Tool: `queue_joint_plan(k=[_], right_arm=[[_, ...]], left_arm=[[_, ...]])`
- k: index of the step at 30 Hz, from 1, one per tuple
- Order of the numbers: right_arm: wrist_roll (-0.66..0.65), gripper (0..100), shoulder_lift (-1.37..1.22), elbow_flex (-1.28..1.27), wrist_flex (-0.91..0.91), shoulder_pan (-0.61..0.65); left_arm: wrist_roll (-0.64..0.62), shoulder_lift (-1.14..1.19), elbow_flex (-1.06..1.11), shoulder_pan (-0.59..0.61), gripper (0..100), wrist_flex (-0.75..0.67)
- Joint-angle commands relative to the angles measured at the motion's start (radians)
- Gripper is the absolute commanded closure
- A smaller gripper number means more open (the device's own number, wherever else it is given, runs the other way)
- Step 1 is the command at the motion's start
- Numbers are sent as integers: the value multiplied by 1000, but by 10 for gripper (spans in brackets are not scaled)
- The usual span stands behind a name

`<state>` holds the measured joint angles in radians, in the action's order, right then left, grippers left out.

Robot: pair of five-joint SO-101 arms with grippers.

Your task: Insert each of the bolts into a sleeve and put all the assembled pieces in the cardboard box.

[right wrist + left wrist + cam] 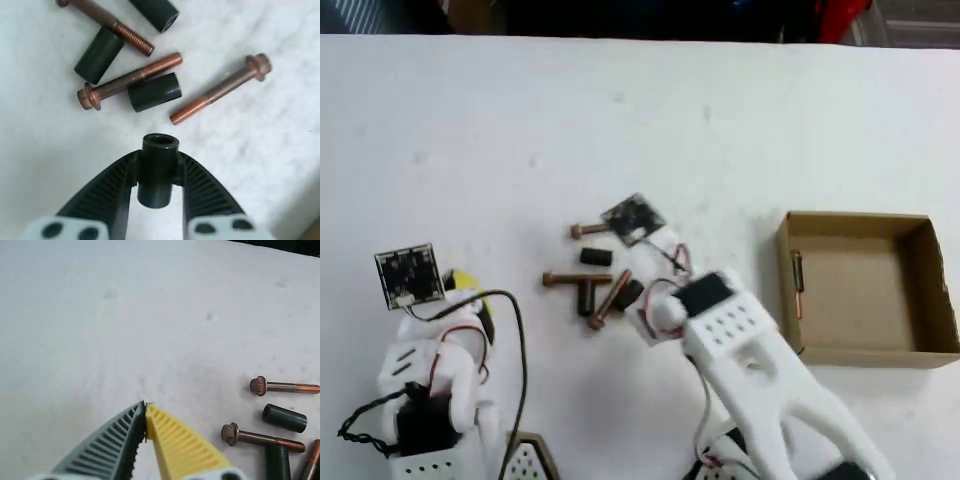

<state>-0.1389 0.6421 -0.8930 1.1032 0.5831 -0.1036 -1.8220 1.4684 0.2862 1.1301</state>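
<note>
On the white desk (pixel 720 130), between the two arms, four copper bolts (pixel 130 80) lie loose among three black sleeves (pixel 154 92). None of them are joined. The right hand (pixel 159 156) pinches a fourth sleeve (pixel 159 175) between its dark fingers. The sleeve's open bore points toward the pile, near the closest bolt. The left hand (pixel 145 411) is pressed together, grey finger against yellow, and holds nothing. It hangs over bare desk beside the pile.

The cardboard box (pixel 920 290) sits open on the right arm's side of the desk, well apart from the pile. One thin copper-coloured piece (pixel 797 285) lies inside against a wall. It is too small to tell whether it wears a sleeve.

By this layout, at most one piece is finished. Four bolts are left to be sleeved and boxed. The step in hand looks like fitting the gripped sleeve onto a bolt.

The high view adds the box and the piece in it. The right wrist view adds the grip and the sleeve's bore. The left wrist view adds the closed fingers of the left hand.
</note>
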Motion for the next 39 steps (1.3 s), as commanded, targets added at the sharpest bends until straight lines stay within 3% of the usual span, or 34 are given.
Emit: queue_joint_plan(k=[1, 6, 12, 17, 27, 39], right_arm=[[-2, 981, 216, 20, 50, -65], [-2, 981, 443, -66, 53, -160], [-2, 981, 648, -181, 53, -263], [-2, 980, 754, -259, 51, -315], [-2, 979, 803, -425, -127, -377], [0, 981, 803, -568, -341, -470]], left_arm=[[5, -1, -3, 1, 974, 2], [5, -1, -3, -8, 973, 3], [8, 1, -5, -113, 974, 26], [118, 5, -6, -203, 976, 68], [175, 7, -138, -213, 976, 167], [275, 8, -249, -211, 976, 158]])
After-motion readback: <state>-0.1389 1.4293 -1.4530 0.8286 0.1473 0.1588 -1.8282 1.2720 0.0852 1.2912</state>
